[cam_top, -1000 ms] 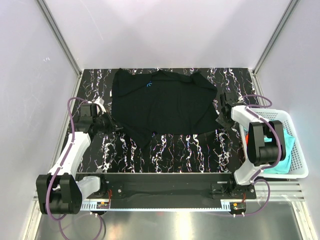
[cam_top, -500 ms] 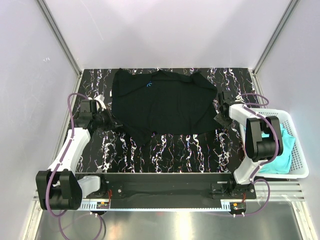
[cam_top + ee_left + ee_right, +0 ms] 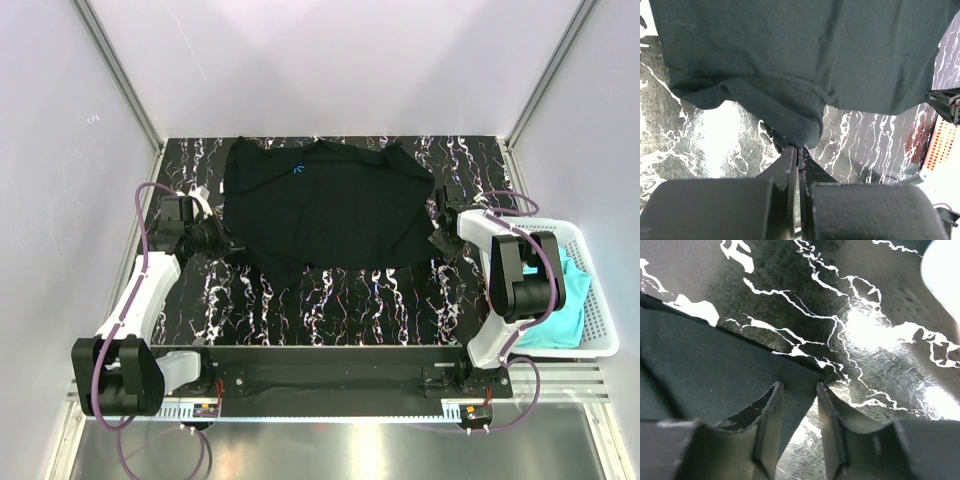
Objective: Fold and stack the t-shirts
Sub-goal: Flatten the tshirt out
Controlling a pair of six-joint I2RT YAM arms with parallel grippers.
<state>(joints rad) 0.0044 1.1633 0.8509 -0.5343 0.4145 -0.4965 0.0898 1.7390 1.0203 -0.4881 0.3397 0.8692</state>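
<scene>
A large black t-shirt (image 3: pixel 325 205) lies spread on the black marbled table, its tiny blue neck mark (image 3: pixel 297 170) toward the back. My left gripper (image 3: pixel 226 243) is at the shirt's left edge. In the left wrist view it (image 3: pixel 799 148) is shut, its tips pinching a folded bulge of the black cloth (image 3: pixel 790 125). My right gripper (image 3: pixel 436 238) is at the shirt's right edge. In the right wrist view it (image 3: pixel 797 386) is open, its jaws astride a corner of the black cloth (image 3: pixel 715 375) that lies flat on the table. Turquoise shirts (image 3: pixel 560 300) lie in the basket.
A white lattice basket (image 3: pixel 603 318) stands off the table's right edge, beside the right arm. Its wall also shows in the left wrist view (image 3: pixel 940 145), with red showing through the holes. Grey enclosure walls stand close on the left, right and back.
My right gripper has edged left onto the shirt's right corner and its elbow has swung in. My left gripper has shifted slightly toward the back, still at the shirt's left edge.
</scene>
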